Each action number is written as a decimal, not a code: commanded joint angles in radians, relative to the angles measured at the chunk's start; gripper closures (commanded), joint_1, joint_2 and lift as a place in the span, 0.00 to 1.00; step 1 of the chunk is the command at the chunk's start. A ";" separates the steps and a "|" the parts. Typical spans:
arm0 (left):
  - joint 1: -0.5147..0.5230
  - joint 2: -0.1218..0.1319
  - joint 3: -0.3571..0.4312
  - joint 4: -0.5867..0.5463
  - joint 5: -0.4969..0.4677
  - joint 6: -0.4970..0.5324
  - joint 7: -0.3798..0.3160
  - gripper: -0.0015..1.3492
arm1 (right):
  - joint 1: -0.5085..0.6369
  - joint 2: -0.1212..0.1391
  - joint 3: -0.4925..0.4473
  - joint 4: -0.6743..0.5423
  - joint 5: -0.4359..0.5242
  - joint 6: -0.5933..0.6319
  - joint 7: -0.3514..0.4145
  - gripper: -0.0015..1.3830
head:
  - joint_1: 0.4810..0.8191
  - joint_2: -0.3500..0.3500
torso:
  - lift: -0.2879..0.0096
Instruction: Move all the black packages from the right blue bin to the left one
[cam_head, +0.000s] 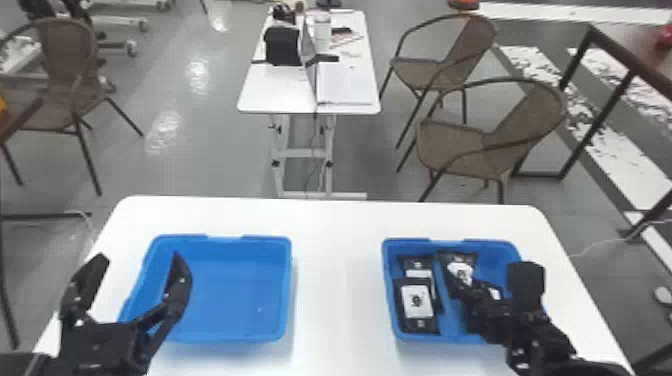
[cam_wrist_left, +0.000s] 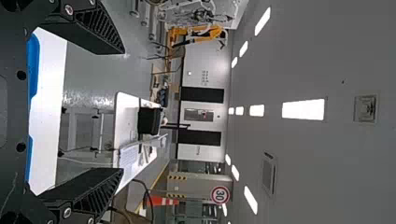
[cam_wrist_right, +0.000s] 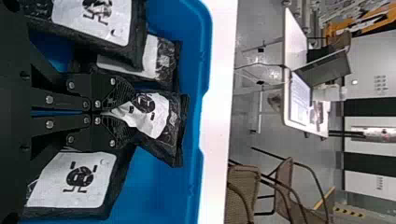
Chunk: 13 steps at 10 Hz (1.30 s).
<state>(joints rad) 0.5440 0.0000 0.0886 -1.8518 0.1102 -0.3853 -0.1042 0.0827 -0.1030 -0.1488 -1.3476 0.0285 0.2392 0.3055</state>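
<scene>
White tabletop (cam_head: 337, 285), rounded corners. Floor (cam_head: 200, 165) grey, glossy, light glinting off it. Beyond the far edge, a white desk (cam_head: 272, 92) with open laptop (cam_head: 345, 87). Past the far left corner, a brown woven chair (cam_head: 67, 55); past the far right corner, two more, plus dark metal frame (cam_head: 602, 125) over worn white floor stripes (cam_head: 600, 145). Left wrist view: pale wall (cam_wrist_left: 201, 65) with black panels (cam_wrist_left: 201, 94), orange cone (cam_wrist_left: 163, 201), red-rimmed round sign (cam_wrist_left: 220, 194), grey ceiling (cam_wrist_left: 299, 56), lit rectangular lamps (cam_wrist_left: 303, 109)
</scene>
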 joint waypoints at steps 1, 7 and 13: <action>-0.001 -0.003 0.002 -0.004 0.005 0.016 0.000 0.09 | 0.054 0.003 0.002 -0.133 -0.022 -0.009 0.003 0.93 | 0.63 0.44 | 0.97; -0.116 0.015 -0.055 -0.035 0.290 0.212 -0.005 0.09 | -0.208 -0.037 0.333 -0.301 -0.107 0.078 0.337 0.93 | 0.63 0.68 | 0.97; -0.279 0.023 -0.015 -0.056 0.398 0.473 -0.160 0.09 | -0.393 -0.069 0.638 -0.148 -0.344 0.035 0.351 0.93 | 0.63 0.91 | 0.97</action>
<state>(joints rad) 0.2779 0.0239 0.0682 -1.9083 0.5015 0.0748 -0.2632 -0.3040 -0.1698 0.4808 -1.5043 -0.2993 0.2772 0.6565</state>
